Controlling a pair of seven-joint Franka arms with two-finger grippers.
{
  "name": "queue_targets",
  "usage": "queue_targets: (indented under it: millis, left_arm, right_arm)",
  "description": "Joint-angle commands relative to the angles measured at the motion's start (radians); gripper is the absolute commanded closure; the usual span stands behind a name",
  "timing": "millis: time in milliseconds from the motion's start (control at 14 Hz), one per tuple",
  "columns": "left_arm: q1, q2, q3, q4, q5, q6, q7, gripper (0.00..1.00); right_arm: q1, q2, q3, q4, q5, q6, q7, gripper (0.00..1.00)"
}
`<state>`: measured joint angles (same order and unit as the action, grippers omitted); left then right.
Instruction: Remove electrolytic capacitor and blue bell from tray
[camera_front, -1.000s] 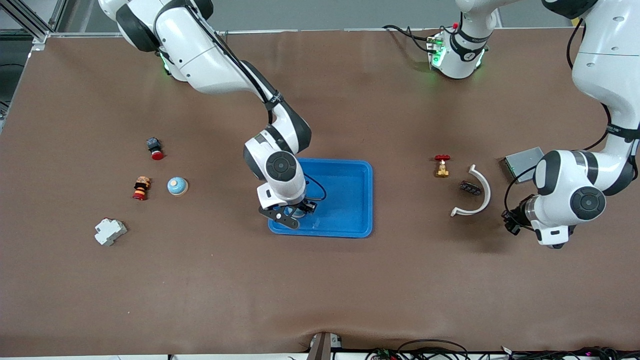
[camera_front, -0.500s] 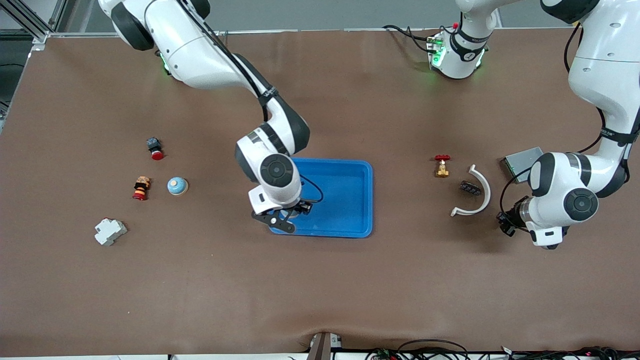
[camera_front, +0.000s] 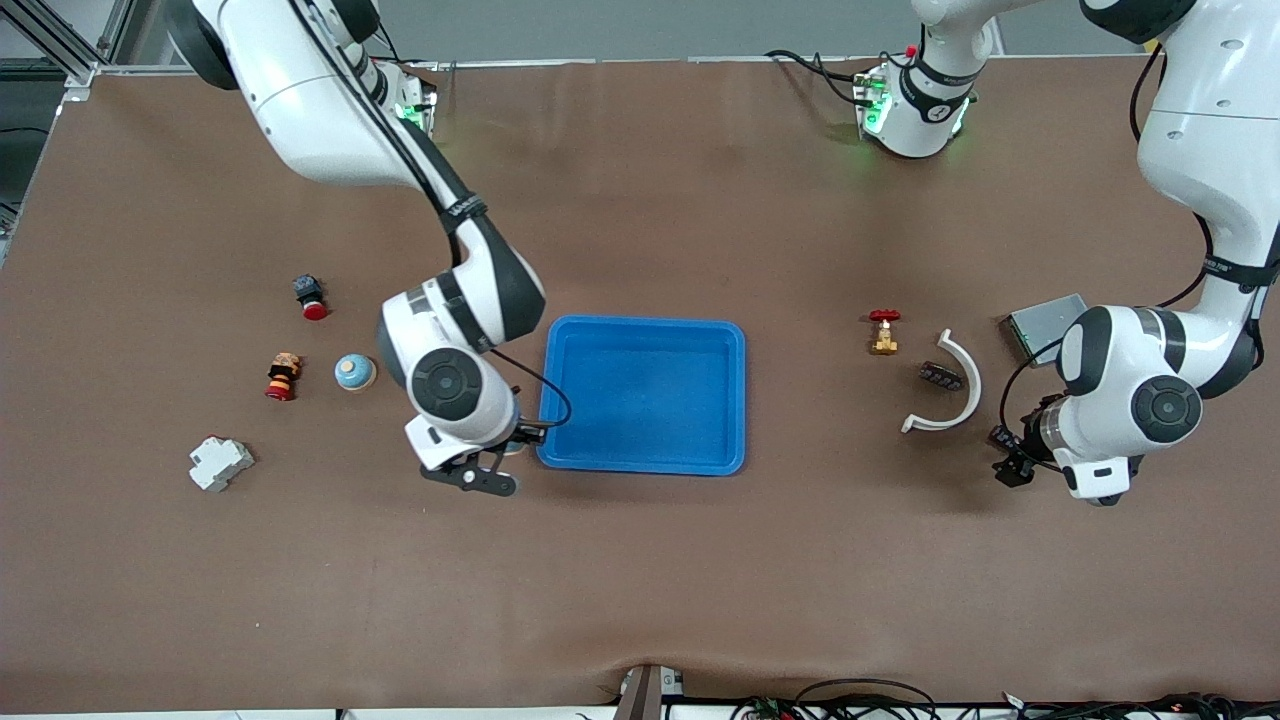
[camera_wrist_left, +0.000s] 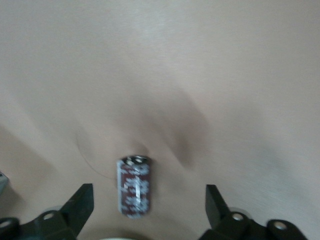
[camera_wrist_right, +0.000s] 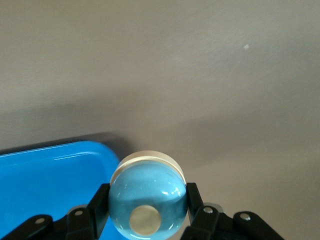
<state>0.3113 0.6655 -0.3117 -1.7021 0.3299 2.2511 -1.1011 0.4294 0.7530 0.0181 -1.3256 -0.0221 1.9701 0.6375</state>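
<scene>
While the blue tray (camera_front: 700, 345) lies bare, the right claw (camera_wrist_right: 145, 220) grips the bell (camera_wrist_right: 146, 197).

In the front view we cannot see the bell held by the right claw (camera_front: 478, 470); the wrist housing hides nearly all of it. In the right wrist view the bell (camera_wrist_right: 146, 199) and both fingers (camera_wrist_right: 90, 220) are cut off by the lower edge, as is the blue tray (camera_wrist_right: 50, 185) at the lower left. In the left wrist view the open left claw (camera_wrist_left: 149, 210) runs off the bottom edge, and the capacitor (camera_wrist_left: 134, 186) is blurred, its printing unreadable. The small dark part (camera_front: 941, 376) by the white curved piece (camera_front: 950, 385) is too small to identify.
</scene>
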Motion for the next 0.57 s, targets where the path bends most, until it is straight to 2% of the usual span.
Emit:
queue_targets:
  millis: [0, 286, 500]
  left_arm:
    - [0.002, -0.055, -0.036, 0.001, -0.003, -0.031, -0.013, 0.0]
    - [0.002, -0.122, -0.079, 0.016, 0.012, -0.054, 0.006, 0.0]
    - [0.003, -0.147, -0.125, 0.079, 0.012, -0.135, 0.035, 0.0]
  right_arm:
    - [-0.072, -0.133, 0.013, -0.217, 0.002, 0.102, -0.134, 1.0]
    - [-0.179, -0.202, 0.013, -0.358, 0.002, 0.177, -0.339, 1.0]
    - [-0.273, -0.225, 0.014, -0.438, 0.002, 0.249, -0.511, 1.0]
